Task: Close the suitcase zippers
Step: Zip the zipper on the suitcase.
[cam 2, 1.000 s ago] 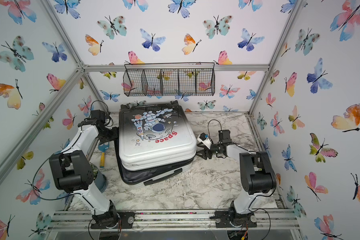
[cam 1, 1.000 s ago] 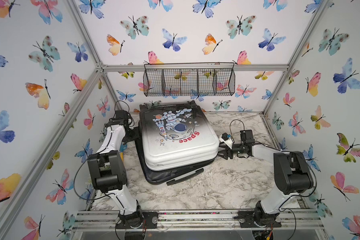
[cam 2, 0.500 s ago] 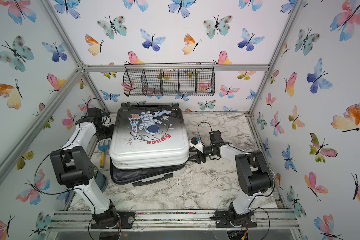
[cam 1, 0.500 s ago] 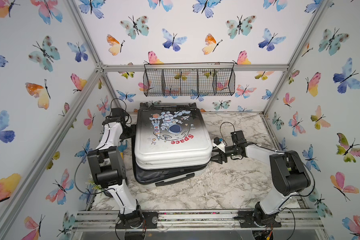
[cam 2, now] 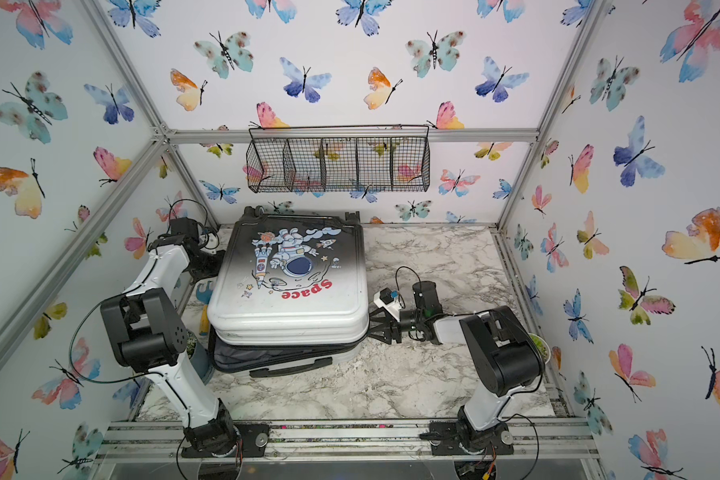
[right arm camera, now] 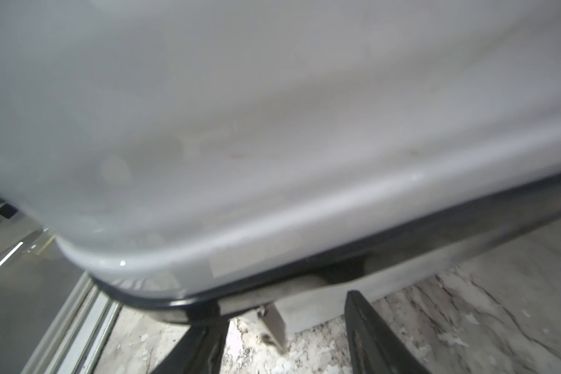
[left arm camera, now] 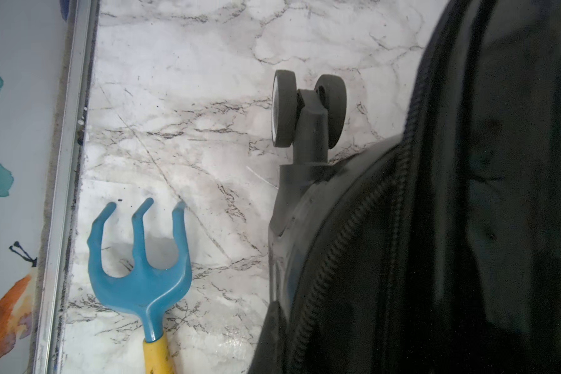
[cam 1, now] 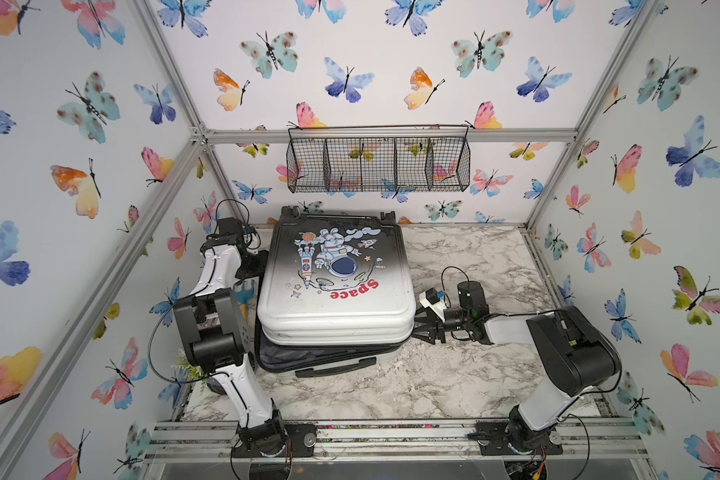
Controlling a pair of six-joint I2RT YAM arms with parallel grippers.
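At the suitcase's [cam 1: 335, 299] near right corner, the right gripper [cam 1: 424, 328] sits low over the marble tabletop [cam 1: 474, 257] with its jaws parted to a moderate width. In the right wrist view its two black fingers [right arm camera: 373, 336] flank a small grey tab [right arm camera: 272, 319] hanging from the case's rim. Neither finger appears to touch the tab, though this picture is blurred. Just above the tab runs the black zipper track [right arm camera: 402, 233], with the white upper shell over it.

The left gripper [cam 1: 253, 266] sits against the case's far left side with its jaws closed tight. Whether it holds anything cannot be determined. The left wrist view shows the zipper's coil curving round a dark corner of the case, beside a twin grey wheel [left arm camera: 308, 110]. A blue hand rake [left arm camera: 140, 275] with a yellow handle lies on the tabletop, apart from the case.

The suitcase lies flat, left of the table's centre, print upward and wheels toward the back wall. Along its front edge the two shells stand apart, showing dark lining. A wire basket [cam 1: 377, 164] hangs on the back wall above.
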